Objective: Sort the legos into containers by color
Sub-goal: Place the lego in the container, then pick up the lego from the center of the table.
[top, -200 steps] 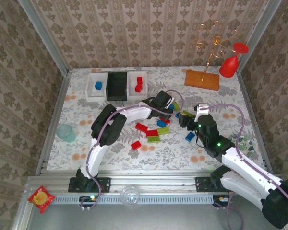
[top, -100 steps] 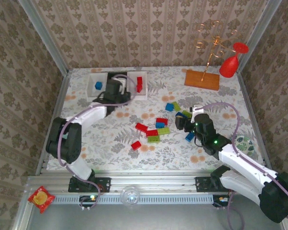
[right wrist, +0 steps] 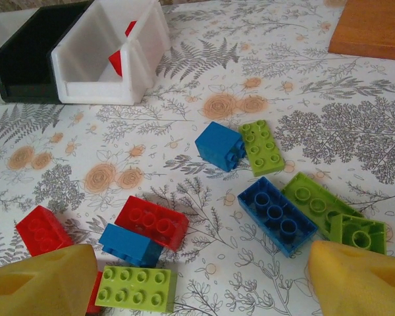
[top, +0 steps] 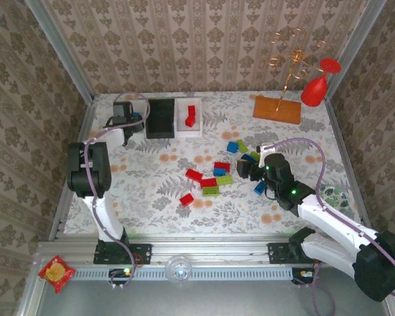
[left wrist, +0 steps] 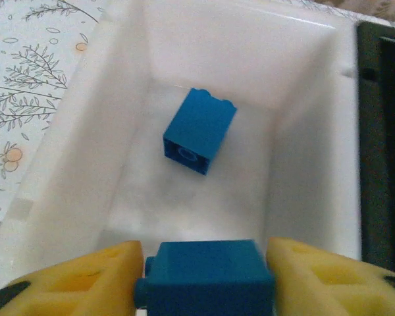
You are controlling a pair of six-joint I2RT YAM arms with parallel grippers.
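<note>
My left gripper (top: 123, 118) hangs over the left white container (left wrist: 66, 151), opening around a blue lego (left wrist: 207, 280). A second blue lego (left wrist: 199, 131) lies on that bin's floor. The black container (top: 160, 118) stands beside it, then the right white container (top: 199, 126) with red legos (top: 191, 115) inside. My right gripper (top: 245, 170) is open, low over the loose legos, nothing between its fingers. Under it lie a red lego (right wrist: 151, 222), a blue one (right wrist: 128, 245), a lime one (right wrist: 135, 288) and a long blue one (right wrist: 276, 215).
More loose legos are scattered mid-table (top: 214, 174). A wooden base with a gold wire rack (top: 277, 109) stands at the back right, a red wine glass (top: 318, 84) hanging on it. Patterned walls close in the table on three sides.
My left arm swung from the lego pile across the black bin to above the left white bin, carrying the blue lego. My right gripper shifted slightly left over the pile.
</note>
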